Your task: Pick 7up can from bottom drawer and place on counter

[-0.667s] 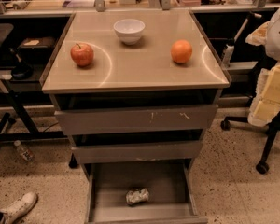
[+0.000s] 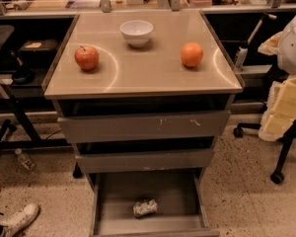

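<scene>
The 7up can (image 2: pixel 145 207), a small crumpled silvery-grey can, lies on its side on the floor of the open bottom drawer (image 2: pixel 113 201), near the drawer's front and middle. The drawer is pulled out at the foot of the cabinet. The beige counter (image 2: pixel 148 68) tops the cabinet, above two more drawers. A white part of my arm (image 2: pixel 292 41) shows at the right edge, level with the counter and well away from the can. My gripper is in view there too.
On the counter stand a red apple (image 2: pixel 87 57) at the left, a white bowl (image 2: pixel 136 32) at the back and an orange (image 2: pixel 192 54) at the right. A chair base (image 2: pixel 278 174) stands at the right. A shoe (image 2: pixel 19 218) and a bottle (image 2: pixel 24 159) are on the floor at the left.
</scene>
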Robot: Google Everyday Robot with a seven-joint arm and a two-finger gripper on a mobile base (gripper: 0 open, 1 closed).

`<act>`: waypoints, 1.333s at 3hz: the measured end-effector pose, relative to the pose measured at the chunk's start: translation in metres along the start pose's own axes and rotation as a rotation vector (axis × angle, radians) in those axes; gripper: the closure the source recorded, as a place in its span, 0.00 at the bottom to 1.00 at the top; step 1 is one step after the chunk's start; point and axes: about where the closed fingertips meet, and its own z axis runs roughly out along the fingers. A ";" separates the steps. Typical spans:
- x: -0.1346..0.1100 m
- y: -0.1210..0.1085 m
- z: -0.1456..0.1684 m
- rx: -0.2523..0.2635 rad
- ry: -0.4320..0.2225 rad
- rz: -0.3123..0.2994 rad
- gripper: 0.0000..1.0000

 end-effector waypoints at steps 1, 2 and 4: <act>-0.013 0.023 0.039 -0.024 -0.026 0.006 0.00; -0.024 0.047 0.102 -0.080 -0.030 -0.002 0.00; -0.050 0.059 0.204 -0.139 -0.029 -0.039 0.00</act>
